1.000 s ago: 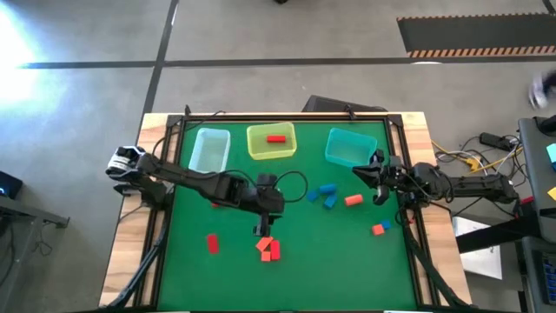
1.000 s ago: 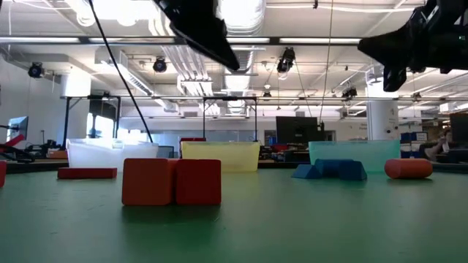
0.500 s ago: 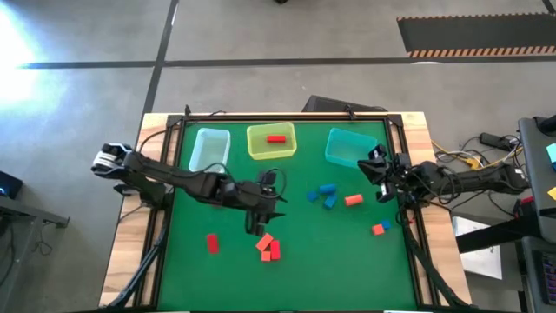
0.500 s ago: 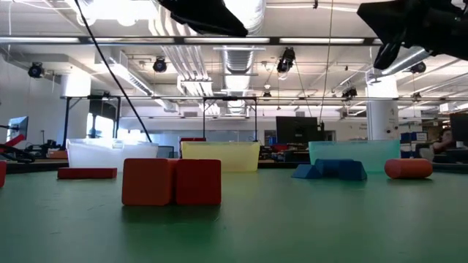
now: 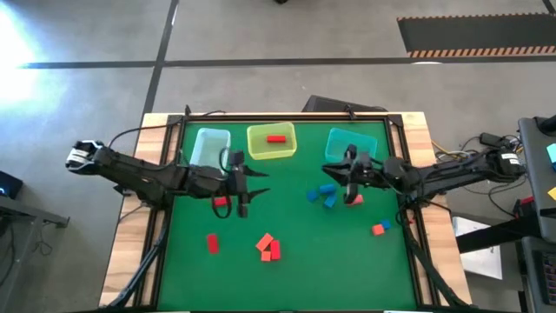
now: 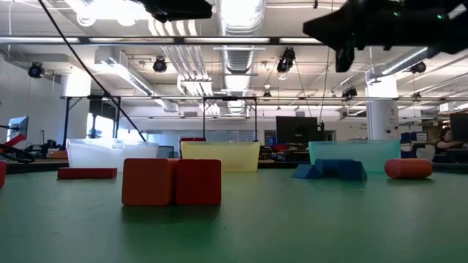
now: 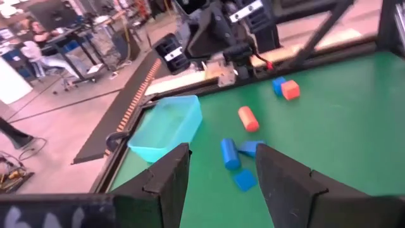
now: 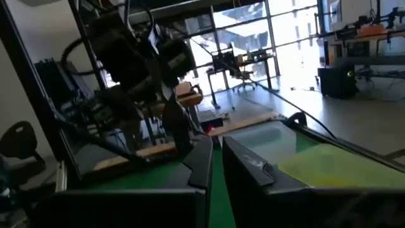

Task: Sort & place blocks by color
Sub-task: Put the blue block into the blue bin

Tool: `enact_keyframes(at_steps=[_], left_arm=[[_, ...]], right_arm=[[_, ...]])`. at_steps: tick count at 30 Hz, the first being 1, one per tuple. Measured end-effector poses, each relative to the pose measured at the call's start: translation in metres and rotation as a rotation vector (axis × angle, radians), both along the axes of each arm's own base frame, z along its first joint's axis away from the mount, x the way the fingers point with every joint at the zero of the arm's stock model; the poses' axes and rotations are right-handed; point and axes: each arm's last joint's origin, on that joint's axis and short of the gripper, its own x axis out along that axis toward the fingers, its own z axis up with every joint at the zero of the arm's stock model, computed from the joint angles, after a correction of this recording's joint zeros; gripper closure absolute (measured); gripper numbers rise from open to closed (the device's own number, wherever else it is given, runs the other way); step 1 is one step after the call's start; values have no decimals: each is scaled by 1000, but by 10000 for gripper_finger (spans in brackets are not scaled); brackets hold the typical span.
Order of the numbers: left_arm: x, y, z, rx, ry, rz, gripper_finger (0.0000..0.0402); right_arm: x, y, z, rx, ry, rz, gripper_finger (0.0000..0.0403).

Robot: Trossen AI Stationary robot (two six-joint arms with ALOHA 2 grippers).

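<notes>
Small blocks lie on the green mat. A cluster of three red and orange-red blocks sits near the middle front, a single red one lies left of it, and another red one lies under my left arm. Blue blocks and an orange-red cylinder lie at centre right. An orange and blue pair sits near the right edge. One red bar lies in the yellow bin. My left gripper hovers open left of centre, pointing right. My right gripper hovers shut above the blue blocks.
Three bins stand in a row along the far edge: clear, yellow and teal. A black rail frames the mat. Cables trail off the right side. Both arms hang high over the blocks in the low view.
My left gripper has drawn back from above the cluster of three toward the far left, rising and turning so that it points right. My right gripper has swung from the right edge beside the teal bin leftward over the blue blocks. No block has moved.
</notes>
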Motion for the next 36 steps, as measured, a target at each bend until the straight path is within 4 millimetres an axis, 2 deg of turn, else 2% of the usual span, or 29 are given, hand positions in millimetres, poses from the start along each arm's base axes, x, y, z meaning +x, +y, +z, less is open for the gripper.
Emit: enact_keyframes(at_steps=[7,15,22,29,32,36], left_arm=[[-19,4,2,-48,-43,9,237],[-23,4,3,-72,-53,4,237],[-18,3,1,-69,-45,2,237],[-18,3,0,-61,-38,1,237],[-18,3,0,-60,-39,0,237],[-18,3,1,-58,-39,2,237]], right_arm=[[41,3,3,6,231,13,374],[70,4,-4,-23,588,22,374],[73,5,-22,-129,952,99,374],[76,5,-43,-206,1138,153,370],[80,5,-51,-207,1170,158,350],[87,5,-61,-240,1211,178,293]])
